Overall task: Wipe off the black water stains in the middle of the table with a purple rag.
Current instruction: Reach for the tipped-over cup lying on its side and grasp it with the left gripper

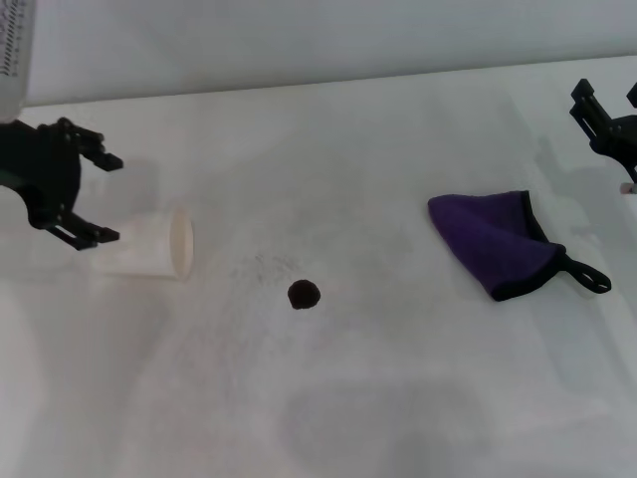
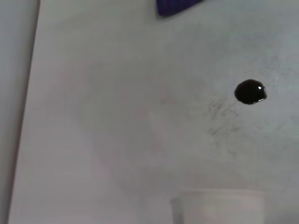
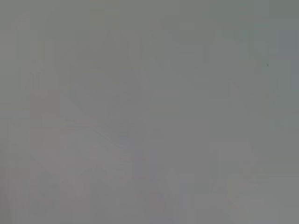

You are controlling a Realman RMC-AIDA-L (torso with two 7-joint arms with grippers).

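Note:
The black water stain [image 1: 304,294] is a small round blot on the white table [image 1: 378,398], near its middle. It also shows in the left wrist view [image 2: 250,91]. The purple rag [image 1: 493,241] lies folded to the right of the stain, with black edging and a loop at its right corner. A corner of it shows in the left wrist view [image 2: 175,5]. My left gripper [image 1: 100,197] is open and empty at the far left, just above a fallen paper cup. My right gripper [image 1: 609,98] is open and empty at the far right edge, behind the rag. The right wrist view shows only blank surface.
A white paper cup [image 1: 149,244] lies on its side left of the stain, mouth towards the stain; it also shows in the left wrist view [image 2: 219,207]. A faint grey speckled smudge [image 1: 264,267] sits between the cup and the stain.

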